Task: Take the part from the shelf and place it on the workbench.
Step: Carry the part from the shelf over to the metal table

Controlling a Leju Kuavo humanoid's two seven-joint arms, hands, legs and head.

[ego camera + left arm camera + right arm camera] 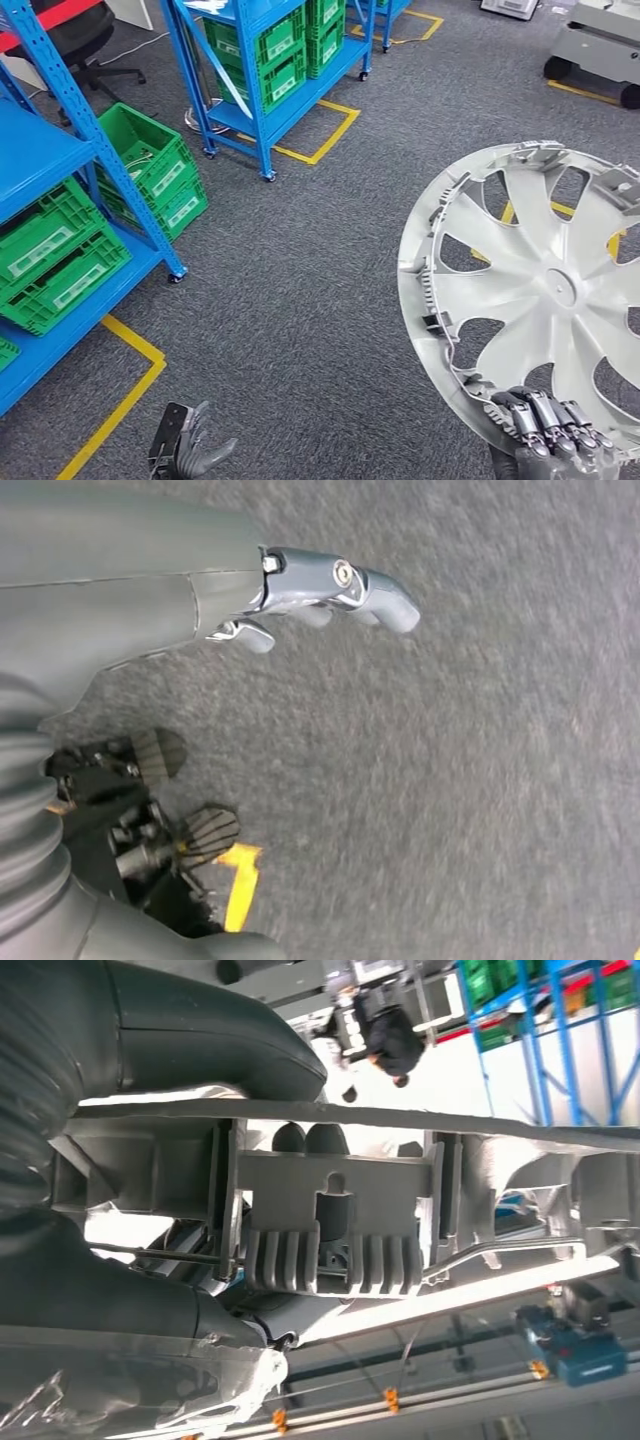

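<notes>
Grey carpet floor w/ yellow tape lines takes up most of head view.

Blue shelf rack at left, cut off by frame edge; green crates on its lower level, more green crates on the floor just beside its post. 2nd blue rack further back, top cut off, w/ green crates stacked inside. Pale machine at far top right, only partly in frame.

Part = silver wheel cover, held up over the floor at right, inner ribbed side facing cam, tilted; its right and lower rim cut off by frame edge. Right hand grips its lower rim, fingers curled over the edge; palm and thumb hidden behind the cover. Right wrist view: rim clip close up, thumb beside it; rest of the cover is hard to make out. Blurred person in bkgd there.

Left hand low at bottom edge, holds nothing, fingers apart and loosely bent; partly cut off. Left wrist view: fingers extended over carpet, pic is motion-blurred.
</notes>
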